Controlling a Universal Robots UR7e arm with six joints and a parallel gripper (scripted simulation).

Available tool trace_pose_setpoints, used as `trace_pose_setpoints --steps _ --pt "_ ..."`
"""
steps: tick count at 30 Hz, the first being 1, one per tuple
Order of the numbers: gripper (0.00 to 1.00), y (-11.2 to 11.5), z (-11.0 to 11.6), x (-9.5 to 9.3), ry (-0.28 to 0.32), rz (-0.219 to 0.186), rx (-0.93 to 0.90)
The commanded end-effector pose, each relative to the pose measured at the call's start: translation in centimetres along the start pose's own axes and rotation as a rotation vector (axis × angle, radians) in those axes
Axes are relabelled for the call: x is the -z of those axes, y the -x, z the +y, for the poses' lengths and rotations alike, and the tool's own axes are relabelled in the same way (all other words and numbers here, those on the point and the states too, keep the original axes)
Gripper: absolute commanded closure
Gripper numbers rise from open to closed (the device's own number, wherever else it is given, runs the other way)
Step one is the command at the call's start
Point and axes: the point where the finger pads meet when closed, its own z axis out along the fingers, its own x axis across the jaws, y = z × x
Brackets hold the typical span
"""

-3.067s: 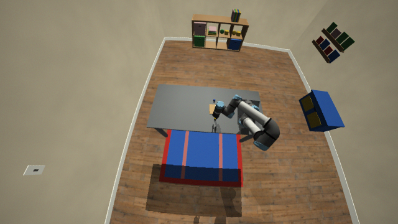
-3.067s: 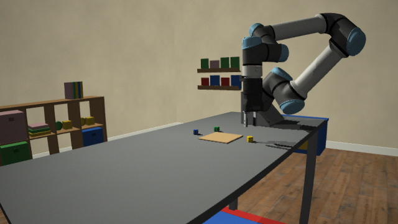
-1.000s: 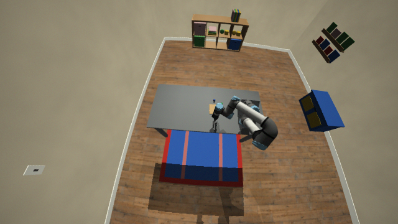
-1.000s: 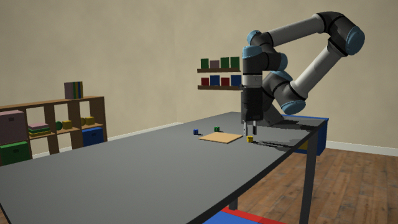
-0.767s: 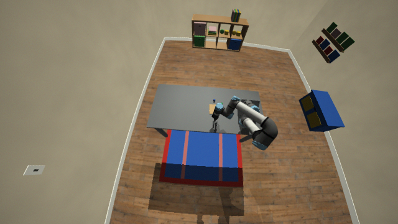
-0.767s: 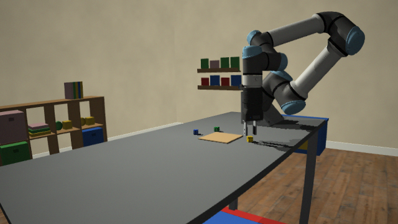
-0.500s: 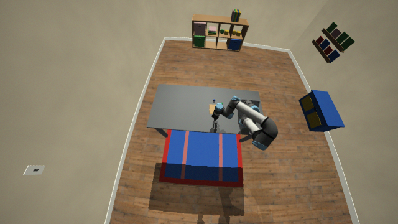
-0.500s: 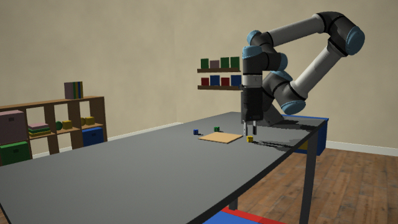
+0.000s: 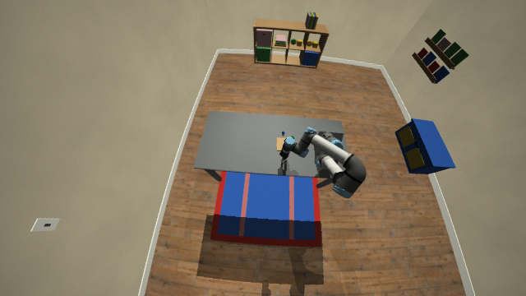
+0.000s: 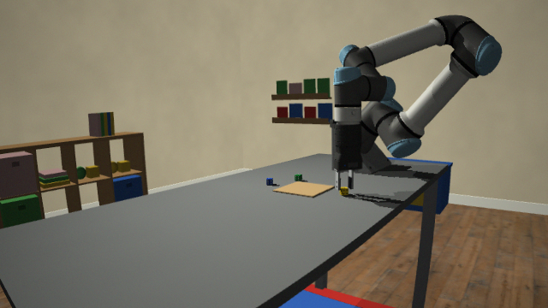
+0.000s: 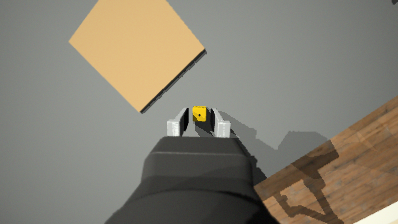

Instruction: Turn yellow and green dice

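Pointing straight down over a grey table (image 9: 238, 141) (image 10: 205, 222) (image 11: 45, 150), the gripper (image 10: 344, 181) (image 11: 199, 115) of a grey and white robot arm (image 9: 333, 150) (image 10: 407, 38) stands just above the yellow die (image 10: 344, 191) (image 11: 199, 114). Its two fingers are well parted, though not at their widest, and hold nothing; in the wrist view the die appears between them, with a gap on either side. That die rests on the table near one corner of a square tan mat (image 9: 280, 144) (image 10: 303, 189) (image 11: 137, 52) — off the mat, with a single dark pip on its upper face. The green die (image 9: 292, 137) (image 10: 298, 177) and the blue die (image 9: 283, 133) (image 10: 270, 181) also sit on the table, beside the mat and apart from each other; their top faces are too small to read. The mat lies flat.

Relative to the view of 3.1 s ago, we record the gripper (image 10: 344, 187) (image 11: 199, 115) lower, its fingertips now down near the yellow die (image 10: 344, 191) (image 11: 199, 114). We note the arm's wrist (image 9: 289, 142) (image 10: 348, 87) lower in the exterior view, and its shadow on the table altered. Against the last half second, we can make out no sure shift at this picture size.
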Motion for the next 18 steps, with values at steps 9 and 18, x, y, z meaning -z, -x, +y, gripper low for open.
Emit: trace_pose_setpoints --steps 9,18 --pt "0.30 0.02 0.01 -1.24 0.000 -0.001 0.000" --pt "0.30 0.02 0.01 -1.29 0.000 -0.001 0.000"
